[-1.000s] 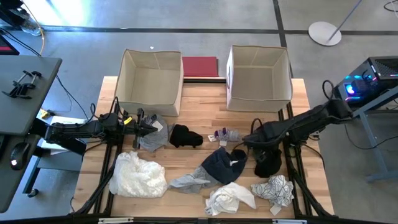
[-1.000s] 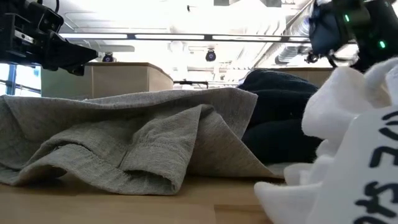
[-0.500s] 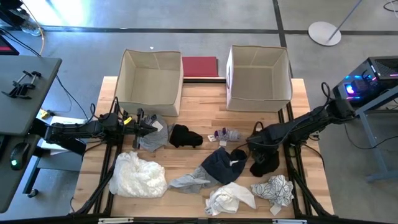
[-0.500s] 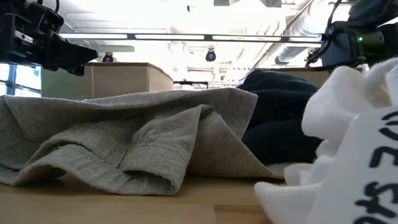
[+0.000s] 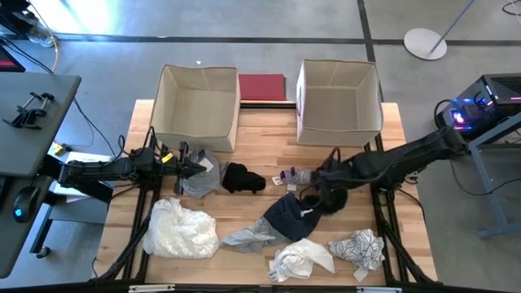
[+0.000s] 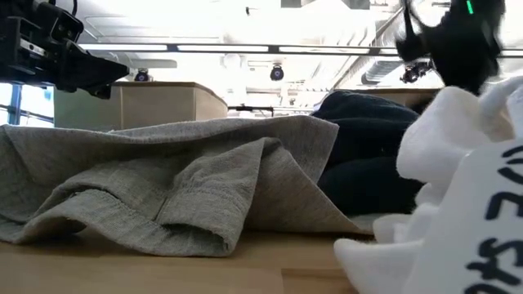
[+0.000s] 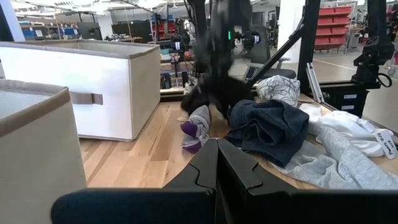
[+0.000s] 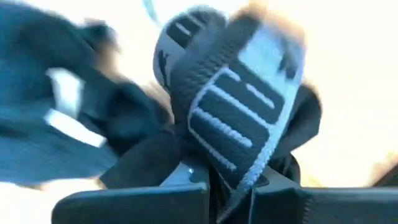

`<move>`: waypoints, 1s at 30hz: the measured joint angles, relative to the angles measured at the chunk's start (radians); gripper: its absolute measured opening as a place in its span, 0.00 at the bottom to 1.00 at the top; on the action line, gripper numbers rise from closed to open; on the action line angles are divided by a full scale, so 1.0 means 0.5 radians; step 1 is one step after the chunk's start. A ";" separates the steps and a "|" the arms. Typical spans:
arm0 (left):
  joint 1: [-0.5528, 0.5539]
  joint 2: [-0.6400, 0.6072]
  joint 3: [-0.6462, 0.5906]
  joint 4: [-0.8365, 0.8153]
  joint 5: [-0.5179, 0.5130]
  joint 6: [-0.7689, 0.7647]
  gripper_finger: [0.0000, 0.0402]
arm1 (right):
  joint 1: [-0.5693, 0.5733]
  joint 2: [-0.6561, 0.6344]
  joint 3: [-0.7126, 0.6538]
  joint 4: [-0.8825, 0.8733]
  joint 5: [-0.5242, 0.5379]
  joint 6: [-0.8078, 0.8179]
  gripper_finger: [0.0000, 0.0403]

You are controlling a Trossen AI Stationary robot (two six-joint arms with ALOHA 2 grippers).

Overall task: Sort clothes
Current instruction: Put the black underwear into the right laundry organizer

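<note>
The right gripper (image 5: 324, 184) is seen closed on a black garment (image 5: 332, 199), lifted just right of the table's middle. In the right wrist view a black waistband (image 8: 239, 112) with white bars, perhaps lettering though too blurred to be read, is pinched between the fingers. Just left of this gripper a small purple-and-grey piece (image 5: 295, 176) lies on the wood, and nearer the front a dark navy garment (image 5: 286, 217) is heaped. A grey garment (image 5: 248, 237) is spread beside the navy one, with a white garment (image 5: 301, 260) at the near edge; a white tag (image 7: 387, 143) on it bears dark print that cannot be made out. A patterned black-and-white piece (image 5: 358, 247) lies at the near right.

The left gripper (image 5: 198, 168) is held at the left side with its fingers together and empty, over a light grey garment (image 5: 201, 177). A black garment (image 5: 242, 177) lies just right of it, and a large white heap (image 5: 180, 229) nearer the front.

Two beige boxes (image 5: 198, 106) (image 5: 339, 101) stand at the far side, with a red mat (image 5: 261, 86) between them.
</note>
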 joint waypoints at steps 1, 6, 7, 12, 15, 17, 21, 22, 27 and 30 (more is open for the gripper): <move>0.000 0.000 0.000 0.001 -0.001 0.000 0.00 | 0.006 0.000 0.111 -0.060 0.061 -0.001 0.02; 0.000 -0.001 0.000 0.001 0.000 -0.026 0.00 | 0.099 0.002 0.632 -0.179 0.604 -0.170 0.01; 0.000 -0.001 0.000 0.000 0.000 -0.050 0.00 | 0.125 0.003 0.723 -0.183 0.757 -0.239 0.01; 0.000 -0.001 0.000 0.001 0.000 -0.163 0.00 | 0.177 0.002 1.133 -0.127 1.644 -0.726 0.01; 0.000 -0.001 0.000 0.001 0.001 -0.174 0.00 | 0.132 0.002 1.321 -0.095 2.081 -1.114 0.01; 0.000 -0.001 0.000 0.000 0.001 -0.174 0.00 | 0.046 0.002 1.412 -0.091 2.298 -1.335 0.01; 0.000 -0.001 0.000 0.001 0.001 -0.174 0.00 | -0.307 0.002 1.520 -0.094 2.340 -1.625 0.01; 0.000 -0.001 0.000 0.001 0.001 -0.173 0.00 | -0.434 0.001 1.526 -0.093 2.228 -1.673 0.01; 0.000 -0.001 0.000 0.001 0.001 -0.174 0.00 | -1.179 0.010 1.420 -0.037 1.412 -1.846 0.01; 0.000 0.000 0.000 0.001 0.001 -0.174 0.00 | -1.585 0.039 1.298 0.006 1.044 -1.917 0.01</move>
